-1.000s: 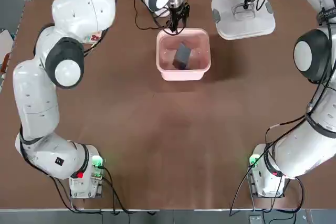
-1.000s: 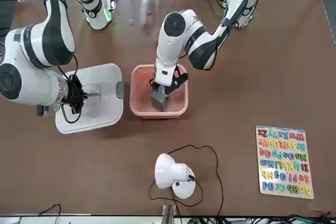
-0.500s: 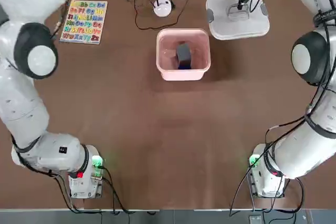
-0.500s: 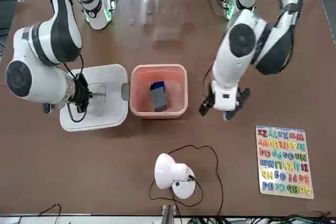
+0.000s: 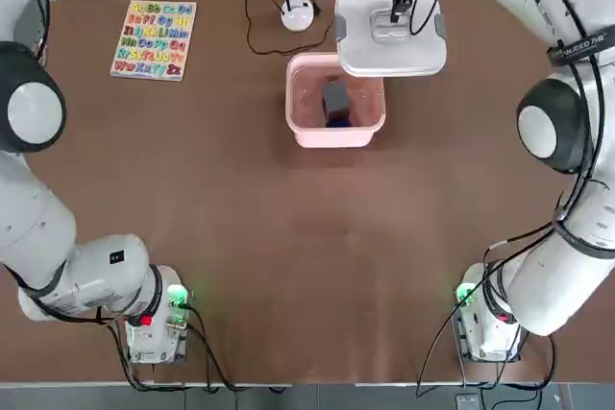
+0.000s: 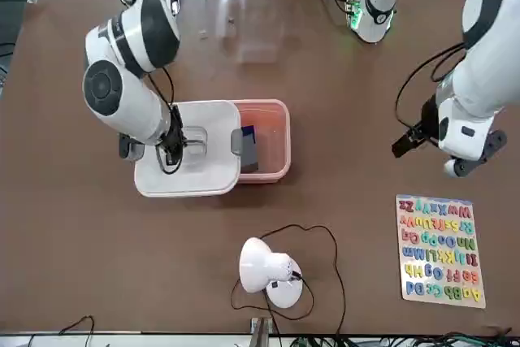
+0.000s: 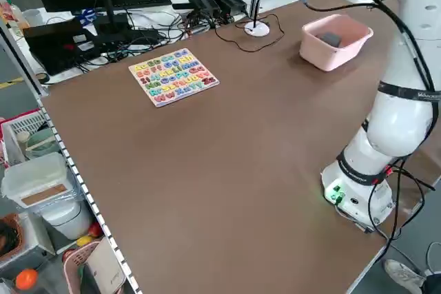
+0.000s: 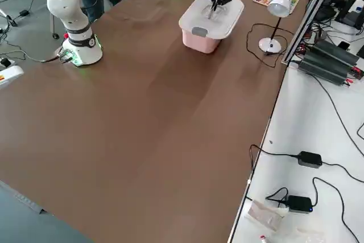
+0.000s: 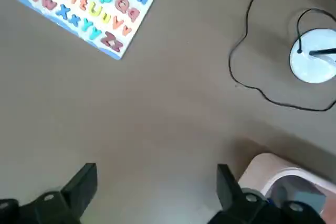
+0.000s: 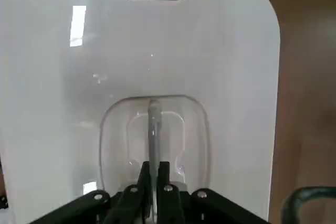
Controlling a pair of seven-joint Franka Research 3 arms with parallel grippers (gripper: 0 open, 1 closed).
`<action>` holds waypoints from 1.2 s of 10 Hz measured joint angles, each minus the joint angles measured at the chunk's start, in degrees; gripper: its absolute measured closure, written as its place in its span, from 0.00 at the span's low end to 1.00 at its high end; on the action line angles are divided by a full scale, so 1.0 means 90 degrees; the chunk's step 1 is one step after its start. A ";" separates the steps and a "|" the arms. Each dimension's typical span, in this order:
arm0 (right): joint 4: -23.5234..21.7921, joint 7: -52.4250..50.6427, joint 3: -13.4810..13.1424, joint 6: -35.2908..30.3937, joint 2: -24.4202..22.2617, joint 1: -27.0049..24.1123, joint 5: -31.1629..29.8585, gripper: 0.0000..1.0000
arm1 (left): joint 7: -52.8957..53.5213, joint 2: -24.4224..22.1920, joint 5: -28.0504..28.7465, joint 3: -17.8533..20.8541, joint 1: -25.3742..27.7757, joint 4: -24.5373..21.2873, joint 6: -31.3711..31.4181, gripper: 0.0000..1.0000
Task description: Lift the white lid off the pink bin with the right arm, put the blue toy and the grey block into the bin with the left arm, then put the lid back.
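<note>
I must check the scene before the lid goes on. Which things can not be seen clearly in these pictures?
- Blue toy: mostly hidden behind the grey block in the pink bin.
- Bin's far right corner, top view: covered by the white lid held in the right gripper.
- Left gripper: cut by the top view's edge.

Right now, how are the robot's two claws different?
The right gripper has its jaws pinched shut on the handle of the white lid; the left gripper has its jaws spread wide and holds nothing. The right one carries the lid partly over the pink bin; the left one hangs over bare table near the alphabet puzzle. Both are black and two-fingered.
</note>
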 joint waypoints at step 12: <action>-0.0007 0.0416 0.0018 0.0704 0.0949 0.1089 0.0745 0.93 | 0.4210 -0.1632 -0.0553 0.2759 -0.1226 -0.1059 -0.0090 0.00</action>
